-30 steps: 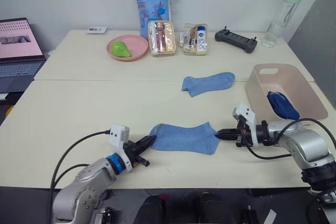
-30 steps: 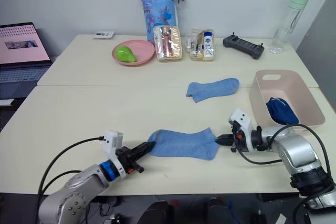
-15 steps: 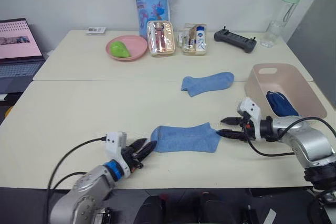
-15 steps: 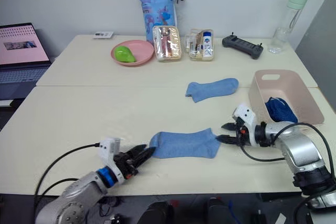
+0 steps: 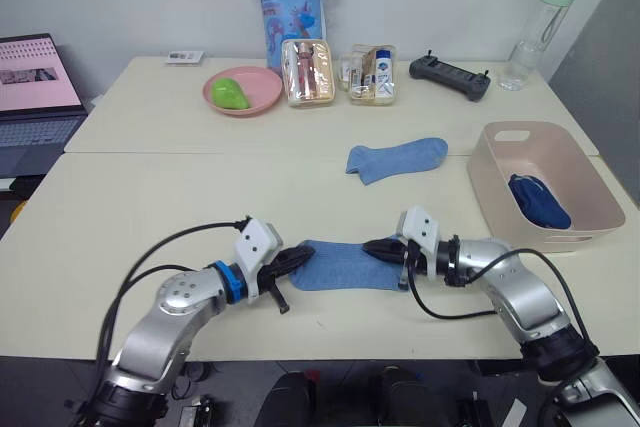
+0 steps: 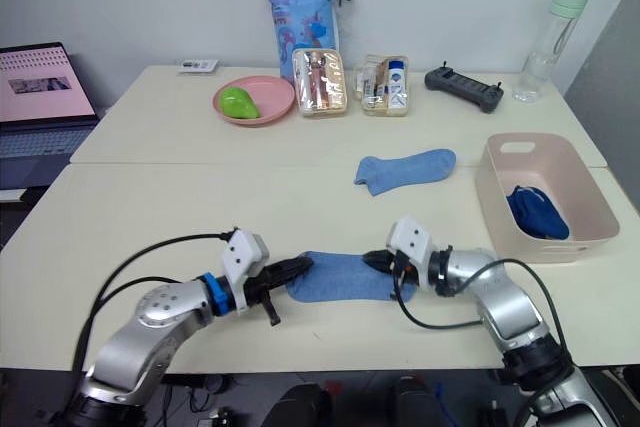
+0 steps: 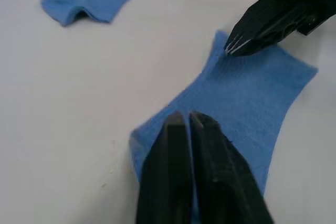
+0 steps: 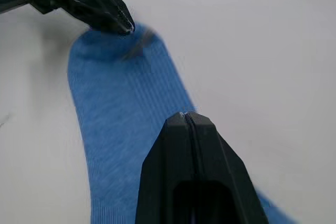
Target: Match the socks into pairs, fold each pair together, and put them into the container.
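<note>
A sky blue sock (image 5: 340, 265) lies flat near the table's front edge. My left gripper (image 5: 305, 252) is shut just above its left end, and my right gripper (image 5: 370, 246) is shut above it a little in from its right end. The left wrist view shows dark fingers (image 7: 173, 129) closed over the sock's edge. A second sky blue sock (image 5: 396, 158) lies farther back, apart from both grippers. The pale pink container (image 5: 487, 172) stands at the right, with dark royal blue socks (image 5: 538, 199) bundled inside.
Along the back of the table stand a pink plate (image 5: 262, 97) with a green item, two clear pouches (image 5: 307, 73), a patterned blue bag (image 5: 290, 2), a black controller (image 5: 450, 77) and a bottle (image 5: 535, 32). A laptop (image 5: 35, 97) sits at far left.
Half a second ago both grippers stood shut at the sock's ends. Both have moved inward over the sock, and the sock looks shorter.
</note>
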Controlling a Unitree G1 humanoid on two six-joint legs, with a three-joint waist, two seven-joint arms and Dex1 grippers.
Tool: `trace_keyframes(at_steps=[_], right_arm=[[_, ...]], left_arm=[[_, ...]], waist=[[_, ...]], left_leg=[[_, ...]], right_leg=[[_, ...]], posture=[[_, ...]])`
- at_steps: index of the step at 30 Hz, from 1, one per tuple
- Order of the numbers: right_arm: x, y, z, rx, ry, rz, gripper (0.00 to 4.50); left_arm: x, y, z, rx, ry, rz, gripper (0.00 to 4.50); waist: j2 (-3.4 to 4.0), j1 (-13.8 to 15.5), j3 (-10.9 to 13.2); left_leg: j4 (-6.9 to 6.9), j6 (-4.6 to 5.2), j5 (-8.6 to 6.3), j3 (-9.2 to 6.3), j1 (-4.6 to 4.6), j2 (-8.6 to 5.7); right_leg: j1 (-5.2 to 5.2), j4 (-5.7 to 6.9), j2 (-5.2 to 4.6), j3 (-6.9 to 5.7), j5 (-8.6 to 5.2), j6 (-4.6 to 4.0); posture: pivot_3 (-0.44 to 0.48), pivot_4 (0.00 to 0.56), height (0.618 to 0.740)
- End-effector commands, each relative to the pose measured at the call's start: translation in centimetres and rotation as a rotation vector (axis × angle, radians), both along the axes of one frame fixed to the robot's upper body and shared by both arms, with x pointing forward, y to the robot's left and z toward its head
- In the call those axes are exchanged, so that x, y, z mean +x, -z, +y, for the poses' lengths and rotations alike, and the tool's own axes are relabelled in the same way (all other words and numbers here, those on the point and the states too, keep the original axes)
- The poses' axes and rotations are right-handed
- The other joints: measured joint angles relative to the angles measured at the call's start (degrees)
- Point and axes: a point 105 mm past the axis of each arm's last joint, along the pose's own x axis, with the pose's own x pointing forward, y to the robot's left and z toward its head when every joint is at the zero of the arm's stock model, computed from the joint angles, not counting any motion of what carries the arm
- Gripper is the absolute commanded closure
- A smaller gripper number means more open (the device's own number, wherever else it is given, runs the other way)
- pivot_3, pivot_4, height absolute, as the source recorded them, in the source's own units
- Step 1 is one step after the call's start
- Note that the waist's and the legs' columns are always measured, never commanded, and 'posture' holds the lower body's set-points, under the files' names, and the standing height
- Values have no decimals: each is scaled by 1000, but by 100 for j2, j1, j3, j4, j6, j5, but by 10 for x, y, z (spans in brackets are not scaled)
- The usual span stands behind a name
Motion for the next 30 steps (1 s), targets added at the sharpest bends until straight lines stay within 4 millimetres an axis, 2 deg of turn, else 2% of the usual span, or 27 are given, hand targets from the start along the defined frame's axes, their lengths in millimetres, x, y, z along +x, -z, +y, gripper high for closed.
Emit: trace_keyframes(at_steps=[1, 5, 10, 14, 17, 18, 21, 25, 27, 30], right_arm=[[0, 4, -13, -33, 19, -37, 4500], [-1, 4, -39, -46, 70, -27, 4500], [-5, -2, -56, -62, 65, -32, 4500], [-16, -23, -46, 6, -30, -30, 4500], [-22, -30, -44, -35, -98, -73, 3893], [-23, -30, -44, -43, -108, -79, 3567], [-29, -29, -45, -131, -193, -153, 2501], [-37, -16, -47, -219, -273, -196, 1095], [-37, -8, -47, -253, -292, -222, 1076], [-36, -1, -43, -265, -296, -253, 1076]], left_arm=[[-1, 14, 11, 61, -20, -4, 4481], [-6, 14, 24, -27, -87, 55, 4481], [-7, 8, 34, -69, -129, 67, 4481], [-18, -8, 28, -103, -36, 34, 4481], [-27, -21, 25, -60, 54, -53, 4500], [-29, -22, 24, -51, 69, -62, 4500], [-36, -27, 27, 38, 136, -119, 3882], [-43, -15, 29, 219, 245, -193, 2624], [-42, -7, 26, 266, 278, -212, 2017], [-34, 1, 19, 310, 290, -261, 2017]], waist=[[0, -3, 0], [6, -12, -3], [6, -9, -4], [6, -25, -3], [6, -11, -3], [6, -5, -3], [5, 3, -3], [6, 5, -3], [5, 5, -3], [5, 5, -2]], left_leg=[[0, 0, 0, 0, 0, 0], [0, 1, 0, 3, 7, 2], [0, 1, -1, 2, 8, 2], [0, 1, -1, 2, 8, 3], [0, 1, -1, 1, 7, 4], [1, 1, -1, 1, 6, 4], [1, 1, -1, 2, 5, 3], [-1, 1, -1, 3, 7, 3], [-1, 1, -1, 5, 7, 3], [0, 1, -1, 6, 6, 1]], right_leg=[[-1, 2, 0, 1, 0, 0], [5, 3, 0, 4, 0, 0], [7, 4, 0, 2, 0, 0], [6, 4, 0, 1, 0, 0], [6, 3, 0, 1, 0, 0], [6, 2, 0, 1, 0, 0], [7, 0, 0, 1, 0, 0], [7, 0, 0, 1, -1, 0], [7, -2, 0, 1, -1, 0], [7, -2, 0, 1, 0, 0]], posture=[[0, 150, 740], [0, 150, 740], [0, 150, 740], [0, 150, 740], [0, 150, 740], [0, 150, 740], [0, 150, 740], [0, 150, 740], [0, 150, 740], [0, 150, 740]])
